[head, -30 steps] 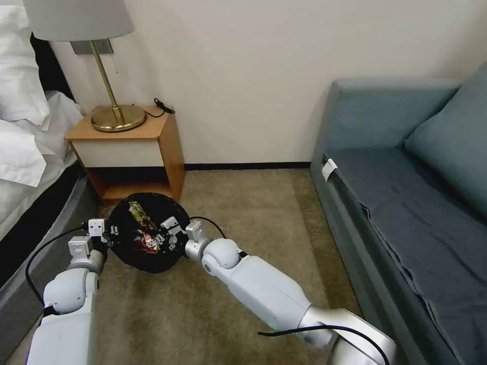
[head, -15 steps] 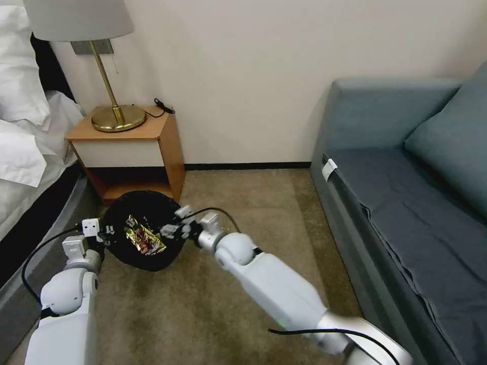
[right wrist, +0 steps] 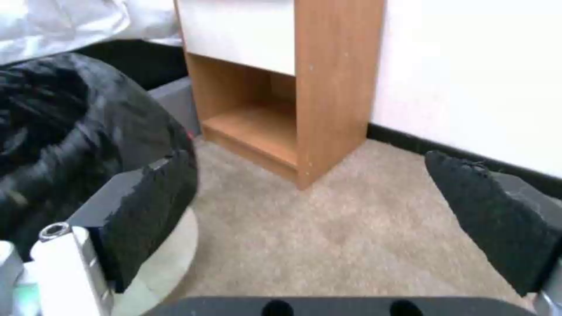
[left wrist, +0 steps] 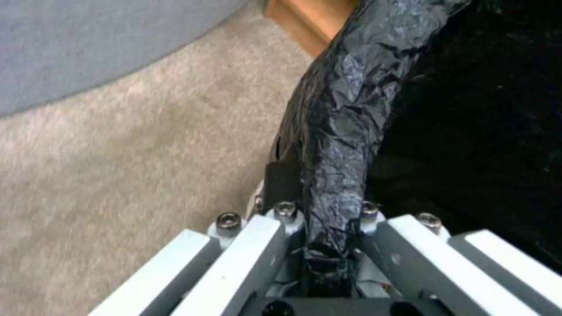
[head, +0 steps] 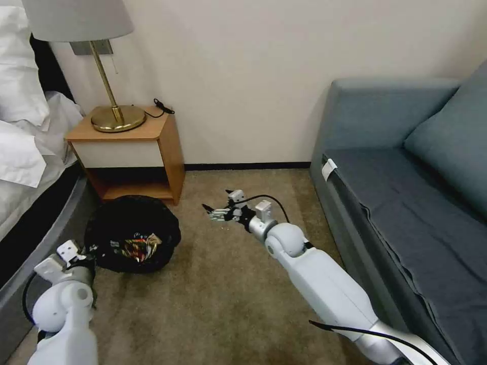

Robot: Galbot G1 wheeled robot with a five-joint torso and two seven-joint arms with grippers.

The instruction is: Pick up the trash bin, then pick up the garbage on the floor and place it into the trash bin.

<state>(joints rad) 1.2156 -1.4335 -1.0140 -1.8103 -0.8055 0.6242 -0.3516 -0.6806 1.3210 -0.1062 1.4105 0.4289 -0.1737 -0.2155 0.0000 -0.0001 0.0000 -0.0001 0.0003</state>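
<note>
My left claw (left wrist: 328, 245) pinches the rim of the round black-bagged trash bin (head: 133, 233) at my ten o'clock. Inside I make out only shiny gold-red wrappers (head: 137, 248). My right claw (head: 215, 213), at twelve o'clock, hangs spread and holds nothing.

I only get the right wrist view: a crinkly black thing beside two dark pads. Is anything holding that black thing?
Observer: Yes. The left gripper is shut on the trash bin, pinching its bag-covered rim.
Operator: Is there anything inside it?
Observer: The head view shows shiny wrappers lying in it.
Operator: And where is the gripper I am looking through?
Observer: The right gripper hangs open above the carpet, apart from the trash bin, on the side toward the sofa.
</note>
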